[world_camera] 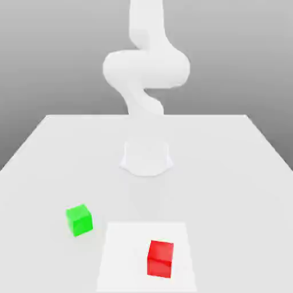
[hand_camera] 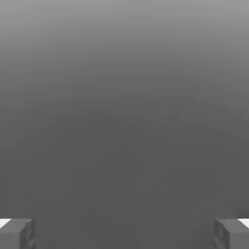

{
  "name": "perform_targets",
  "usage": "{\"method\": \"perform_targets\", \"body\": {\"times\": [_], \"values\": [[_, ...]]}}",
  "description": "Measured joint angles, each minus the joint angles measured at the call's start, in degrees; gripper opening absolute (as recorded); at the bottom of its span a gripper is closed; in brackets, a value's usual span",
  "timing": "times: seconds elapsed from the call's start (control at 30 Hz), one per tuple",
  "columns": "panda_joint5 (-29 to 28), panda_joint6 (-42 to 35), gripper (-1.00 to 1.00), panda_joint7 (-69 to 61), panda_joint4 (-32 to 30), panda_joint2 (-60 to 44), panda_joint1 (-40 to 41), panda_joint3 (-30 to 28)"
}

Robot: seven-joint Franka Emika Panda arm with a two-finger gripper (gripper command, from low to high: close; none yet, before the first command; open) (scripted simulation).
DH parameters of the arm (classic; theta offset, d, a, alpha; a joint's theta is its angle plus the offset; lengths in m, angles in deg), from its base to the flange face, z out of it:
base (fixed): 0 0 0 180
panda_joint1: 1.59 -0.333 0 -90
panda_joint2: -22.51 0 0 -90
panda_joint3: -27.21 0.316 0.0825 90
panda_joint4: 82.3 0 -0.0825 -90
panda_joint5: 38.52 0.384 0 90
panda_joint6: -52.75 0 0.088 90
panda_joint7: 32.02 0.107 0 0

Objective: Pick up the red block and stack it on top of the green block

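The red block (world_camera: 160, 258) sits on the white table (world_camera: 229, 171) near its front edge, near the exterior view's middle from left to right. The green block (world_camera: 79, 220) rests on the table to the left of it and a little farther back; the two blocks are apart. The white arm (world_camera: 146, 68) rises from its base (world_camera: 146, 157) at the table's middle and runs up past the picture's top. In the hand view my gripper (hand_camera: 124, 233) is open, its two grey fingertips (hand_camera: 17, 233) far apart with nothing between them, in front of a plain grey backdrop.
A paler square patch (world_camera: 123, 252) marks the tabletop under and around the red block. The table's back edge (world_camera: 146, 116) lies behind the arm's base. Bare tabletop stretches on both sides of the base.
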Motion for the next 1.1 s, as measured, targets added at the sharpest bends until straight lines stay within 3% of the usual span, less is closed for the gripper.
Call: {"method": "perform_targets", "body": {"times": [0.73,0.93,0.97,1.1], "values": [[-1.98,20.97,0.0,13.09,-14.39,-45.97,1.83,4.86],[-4.16,30.6,0.0,15.31,-13.56,-58.43,0.38,3.02],[-4.44,31.54,-1.0,15.53,-13.4,-59.54,0.15,2.73],[-4.51,31.58,-1.0,15.6,-13.41,-59.54,0.17,2.74]]}}
